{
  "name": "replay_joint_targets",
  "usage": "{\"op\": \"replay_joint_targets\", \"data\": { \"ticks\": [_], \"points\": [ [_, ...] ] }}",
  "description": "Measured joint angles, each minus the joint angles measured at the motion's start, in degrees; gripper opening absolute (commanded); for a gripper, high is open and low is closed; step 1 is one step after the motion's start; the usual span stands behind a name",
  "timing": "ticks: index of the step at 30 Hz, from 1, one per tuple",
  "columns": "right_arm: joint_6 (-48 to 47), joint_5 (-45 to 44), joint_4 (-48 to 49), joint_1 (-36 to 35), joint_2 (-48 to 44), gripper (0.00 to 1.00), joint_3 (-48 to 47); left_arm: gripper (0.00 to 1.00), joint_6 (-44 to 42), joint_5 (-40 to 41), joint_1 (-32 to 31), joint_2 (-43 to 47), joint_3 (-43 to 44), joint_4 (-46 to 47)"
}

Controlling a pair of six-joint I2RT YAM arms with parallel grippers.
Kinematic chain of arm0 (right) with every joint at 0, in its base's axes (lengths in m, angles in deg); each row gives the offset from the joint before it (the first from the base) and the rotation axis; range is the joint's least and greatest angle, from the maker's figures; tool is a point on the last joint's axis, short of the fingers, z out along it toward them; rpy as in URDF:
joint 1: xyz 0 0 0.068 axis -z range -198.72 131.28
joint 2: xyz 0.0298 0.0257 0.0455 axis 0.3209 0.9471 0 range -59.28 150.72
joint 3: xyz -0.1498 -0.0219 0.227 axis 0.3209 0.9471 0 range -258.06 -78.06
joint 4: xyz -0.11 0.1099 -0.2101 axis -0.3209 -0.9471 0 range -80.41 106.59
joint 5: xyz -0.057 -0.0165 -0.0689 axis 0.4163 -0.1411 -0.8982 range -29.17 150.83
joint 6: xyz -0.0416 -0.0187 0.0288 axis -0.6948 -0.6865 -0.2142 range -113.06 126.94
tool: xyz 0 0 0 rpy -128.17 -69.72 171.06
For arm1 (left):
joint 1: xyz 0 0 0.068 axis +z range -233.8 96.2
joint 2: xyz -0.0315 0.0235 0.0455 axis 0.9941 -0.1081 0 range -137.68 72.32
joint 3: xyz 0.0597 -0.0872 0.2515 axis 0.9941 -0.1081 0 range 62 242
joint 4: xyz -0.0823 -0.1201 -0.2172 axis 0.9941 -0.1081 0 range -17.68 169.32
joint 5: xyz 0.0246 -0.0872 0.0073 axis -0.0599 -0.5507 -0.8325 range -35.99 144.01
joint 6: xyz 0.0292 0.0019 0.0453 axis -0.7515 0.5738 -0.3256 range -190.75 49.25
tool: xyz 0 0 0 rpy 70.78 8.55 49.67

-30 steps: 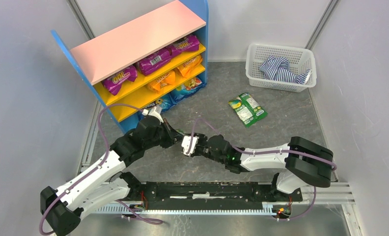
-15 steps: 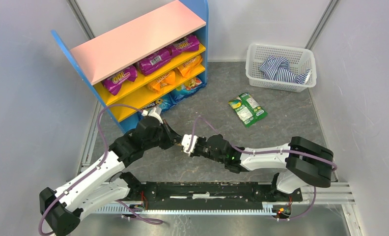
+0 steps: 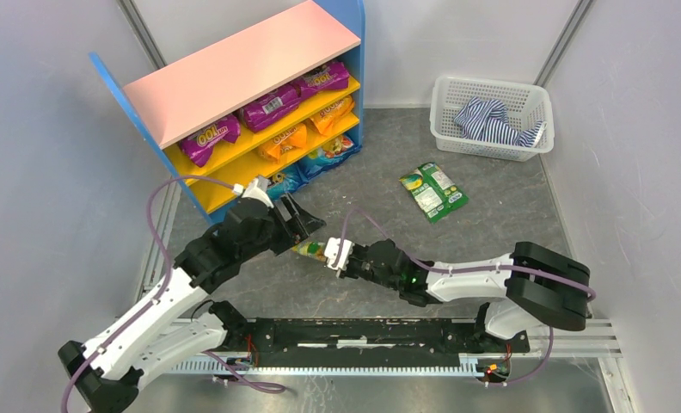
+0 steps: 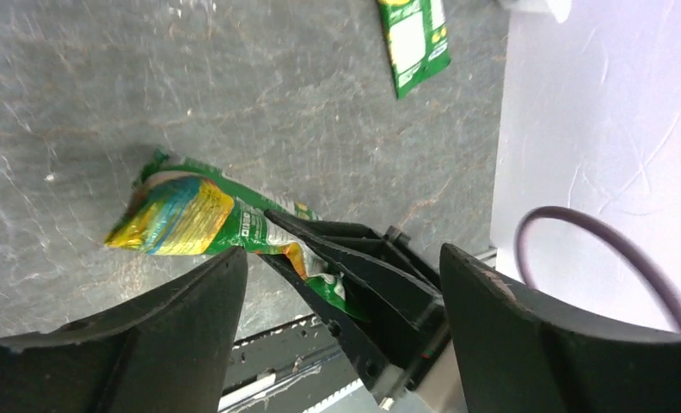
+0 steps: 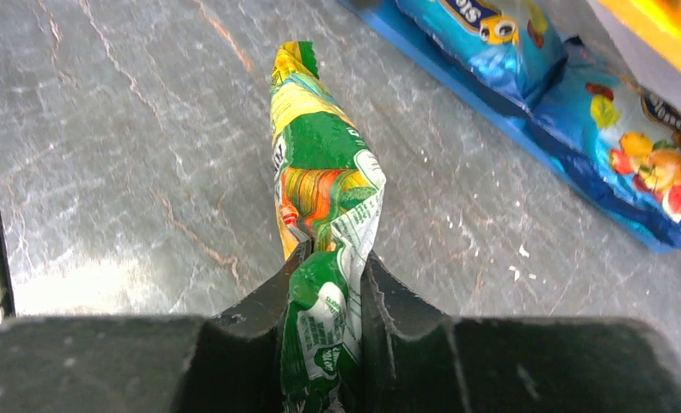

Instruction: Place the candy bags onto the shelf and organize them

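Note:
My right gripper (image 5: 328,267) is shut on one end of a green and yellow candy bag (image 5: 315,146), which sticks out ahead of it well above the floor. From above, this held bag (image 3: 309,249) shows between the two grippers. My left gripper (image 3: 298,219) stands open, its fingers either side of the right gripper (image 4: 354,275) without touching the held bag (image 4: 187,213). The shelf (image 3: 242,69) at the back left holds purple (image 3: 273,105), orange (image 3: 283,142) and blue candy bags (image 3: 330,151). Another green bag (image 3: 433,191) lies on the floor to the right.
A white mesh basket (image 3: 492,116) with a striped cloth (image 3: 490,120) sits at the back right. Grey walls close in both sides. In the right wrist view two blue bags (image 5: 629,129) lie at the shelf's bottom level, close ahead to the right.
My left gripper has opened, let go of the green bag and drawn back a little toward the shelf. The right gripper closed on the bag and now holds it alone.

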Motion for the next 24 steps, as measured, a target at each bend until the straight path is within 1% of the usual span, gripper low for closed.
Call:
{"op": "replay_joint_targets", "data": {
  "ticks": [3,7,12,20,24],
  "points": [
    [1.16,-0.81,-0.44,0.33,-1.33,0.0,2.38,0.99,-0.24,2.75,0.0,1.33,3.69,-2.78],
    [3.48,-1.49,-0.39,1.88,-4.31,0.0,5.05,1.0,-1.64,6.54,0.0,4.07,7.43,-5.77],
    [8.72,-1.79,-1.51,6.8,-8.5,0.0,7.74,1.0,-3.87,10.8,0.0,9.05,10.05,-9.25],
    [19.08,-1.07,-7.98,15.39,-14.49,0.0,7.3,1.0,-6.67,15.32,0.0,15.43,11.37,-14.82],
    [24.81,0.68,-13.57,18.36,-15.78,0.0,2.62,1.0,-8.44,16.68,0.0,17.53,11.37,-16.9]
  ]
}}
